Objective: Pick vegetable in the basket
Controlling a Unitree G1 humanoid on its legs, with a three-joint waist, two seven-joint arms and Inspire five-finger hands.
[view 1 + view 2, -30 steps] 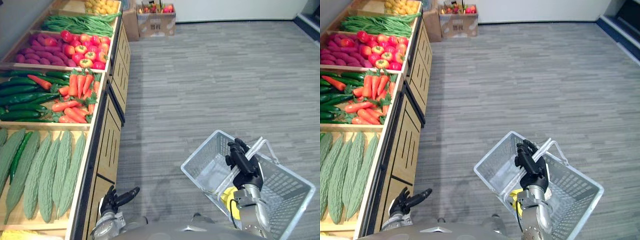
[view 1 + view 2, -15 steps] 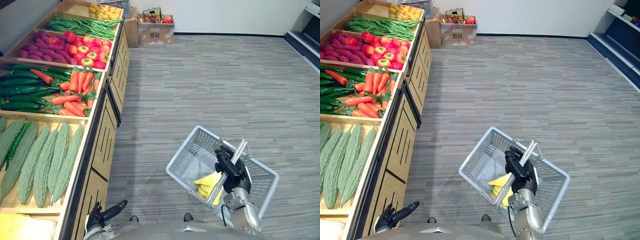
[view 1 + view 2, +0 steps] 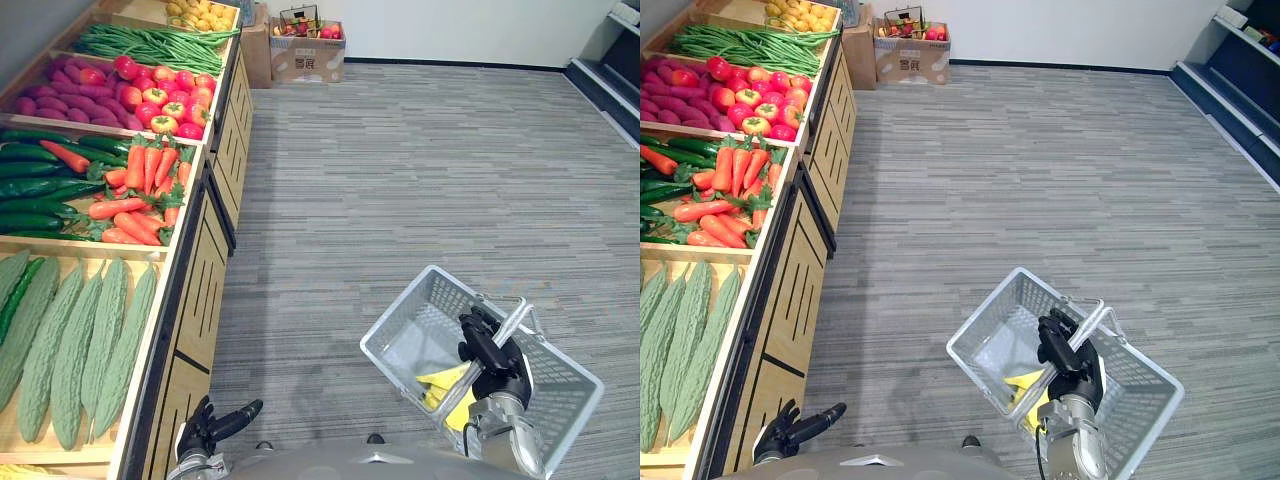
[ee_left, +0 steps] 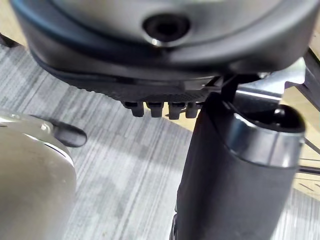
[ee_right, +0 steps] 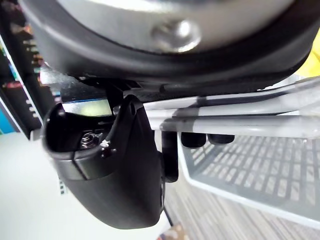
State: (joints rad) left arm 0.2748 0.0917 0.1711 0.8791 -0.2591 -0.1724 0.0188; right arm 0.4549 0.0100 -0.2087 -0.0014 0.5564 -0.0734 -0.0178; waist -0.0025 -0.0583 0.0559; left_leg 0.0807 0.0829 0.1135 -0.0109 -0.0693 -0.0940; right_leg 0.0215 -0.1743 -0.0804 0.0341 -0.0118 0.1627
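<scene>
My right hand (image 3: 487, 347) is shut on the bar handle (image 5: 240, 125) of a grey mesh basket (image 3: 397, 306) that hangs over the floor at the lower right. Yellow produce (image 3: 446, 381) lies inside the basket under the handle. The left hand (image 3: 214, 427) hangs low beside the front of the wooden produce stand (image 3: 205, 290), fingers relaxed and holding nothing. On the stand to the left lie green bitter gourds (image 3: 85, 340), orange carrots (image 3: 140, 190) and dark cucumbers (image 3: 40, 190).
Further back on the stand are red and yellow round fruit (image 3: 160, 95), purple roots (image 3: 55, 95) and green beans (image 3: 150, 45). A cardboard box (image 3: 305, 50) stands by the far wall. A blue shelf base (image 3: 612, 85) runs along the far right. Grey plank floor lies between.
The whole picture has shifted, so the camera moved. The basket has swung lower and to the right with the right hand still on its handle. The left hand stays low.
</scene>
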